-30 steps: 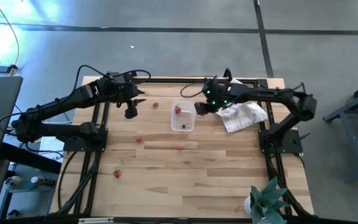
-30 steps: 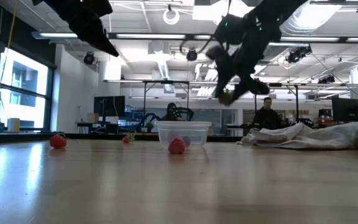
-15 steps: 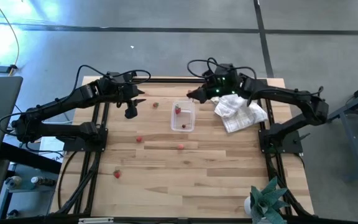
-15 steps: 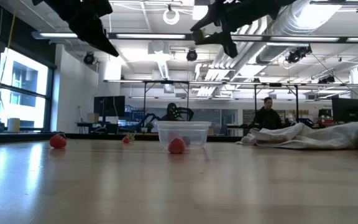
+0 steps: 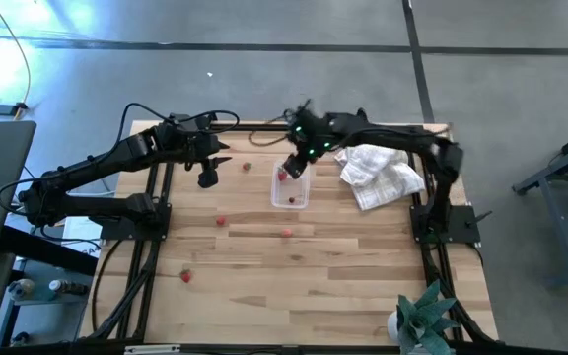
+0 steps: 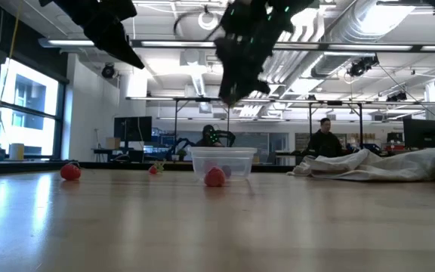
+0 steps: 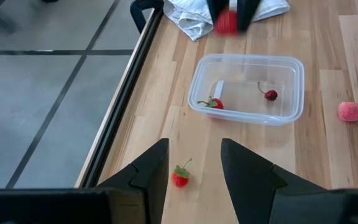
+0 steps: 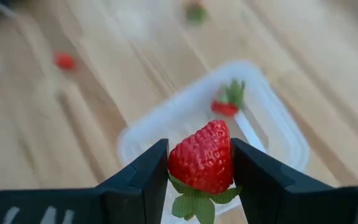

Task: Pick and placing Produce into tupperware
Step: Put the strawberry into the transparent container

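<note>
The right tool, pinching a strawberry, has swung left from the cloth to above the tub; the left tool stays spread.

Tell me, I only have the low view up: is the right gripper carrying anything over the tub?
Observer: Yes. The right gripper is shut on a strawberry, clear in its wrist view.
Operator: Is the tupperware empty?
Observer: No. The tupperware already holds one red strawberry and a small dark piece.
Operator: What about the left arm?
Observer: The left gripper is open and holds nothing, off to the tub's left, above a loose strawberry on the table.
</note>
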{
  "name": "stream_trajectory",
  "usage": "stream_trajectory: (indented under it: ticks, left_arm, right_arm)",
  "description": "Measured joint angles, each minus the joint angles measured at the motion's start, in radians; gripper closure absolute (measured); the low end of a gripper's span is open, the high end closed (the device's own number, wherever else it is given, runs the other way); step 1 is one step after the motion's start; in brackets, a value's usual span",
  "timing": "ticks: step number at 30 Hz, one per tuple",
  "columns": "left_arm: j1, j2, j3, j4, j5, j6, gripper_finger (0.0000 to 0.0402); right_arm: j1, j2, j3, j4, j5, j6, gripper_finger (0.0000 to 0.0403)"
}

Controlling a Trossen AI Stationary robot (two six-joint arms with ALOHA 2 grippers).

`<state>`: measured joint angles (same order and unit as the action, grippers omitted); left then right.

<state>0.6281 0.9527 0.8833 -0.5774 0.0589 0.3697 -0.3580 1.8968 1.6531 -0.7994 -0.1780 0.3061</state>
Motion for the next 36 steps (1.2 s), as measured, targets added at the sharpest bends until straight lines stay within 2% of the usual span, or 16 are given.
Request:
stream_trajectory:
  ticks: [5, 16, 21, 26, 36]
  left_arm:
    - [0.0, 0.0, 0.0, 0.0, 0.0, 0.0, 0.0266]
    - [0.0, 0.0, 0.0, 0.0, 0.0, 0.0, 0.0266]
    - [0.0, 0.0, 0.0, 0.0, 0.0, 0.0, 0.0266]
    - [0.0, 0.0, 0.0, 0.0, 0.0, 0.0, 0.0266]
    - [0.0, 0.0, 0.0, 0.0, 0.0, 0.0, 0.0266]
  right_arm:
    - [0.012, 0.121, 0.0, -0.005, -0.024, -0.021, 0.0252]
    - [0.012, 0.259, 0.001, 0.027, 0.07, -0.042, 0.0252]
    - [0.011, 0.286, 0.001, 0.044, 0.074, -0.041, 0.0252]
    - [0.011, 0.29, 0.001, 0.064, 0.122, -0.041, 0.0252]
    - [0.011, 0.29, 0.001, 0.056, 0.127, -0.045, 0.0252]
